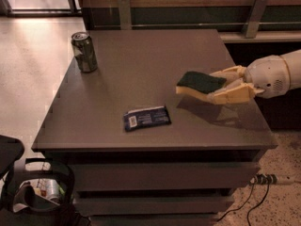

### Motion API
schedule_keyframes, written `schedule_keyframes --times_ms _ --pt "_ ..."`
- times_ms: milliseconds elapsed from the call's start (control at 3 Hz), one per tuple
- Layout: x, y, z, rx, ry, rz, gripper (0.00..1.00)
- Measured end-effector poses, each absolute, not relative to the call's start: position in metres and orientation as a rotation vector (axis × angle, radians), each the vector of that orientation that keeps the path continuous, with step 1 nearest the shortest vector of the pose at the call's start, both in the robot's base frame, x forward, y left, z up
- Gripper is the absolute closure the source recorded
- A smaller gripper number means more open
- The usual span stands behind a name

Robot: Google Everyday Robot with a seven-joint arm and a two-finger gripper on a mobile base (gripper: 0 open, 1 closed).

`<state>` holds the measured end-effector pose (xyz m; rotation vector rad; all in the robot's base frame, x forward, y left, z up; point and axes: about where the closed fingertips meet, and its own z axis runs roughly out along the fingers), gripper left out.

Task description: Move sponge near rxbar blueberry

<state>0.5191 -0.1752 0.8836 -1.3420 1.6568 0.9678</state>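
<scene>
The sponge [200, 83], dark green on top with a yellow foam base, is just above the table's right half. My gripper [217, 84] reaches in from the right and is opening at the sponge's right end, its tan fingers [231, 93] on either side of it. The rxbar blueberry [146, 118], a flat dark blue wrapper with a white barcode patch, lies flat near the table's front middle, to the lower left of the sponge and a hand's width apart from it.
A silvery-green drink can [84, 52] stands upright at the table's back left corner. The grey table [141, 69] has drawers below. A dark bag [37, 197] sits on the floor at the front left. A power strip and cables [270, 180] lie at the lower right.
</scene>
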Motion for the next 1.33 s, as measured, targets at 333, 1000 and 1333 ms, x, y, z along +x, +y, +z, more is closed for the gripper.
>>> schedule_keyframes --times_ms 333,1000,1333 --pt "0.5203 -0.1723 0.8833 -1.344 1.654 0.970 0.49" --pt "0.5214 -0.1680 0.8828 -1.348 1.651 0.975 0.04" --pt "0.5218 -0.1666 0.8826 -1.350 1.649 0.976 0.00"
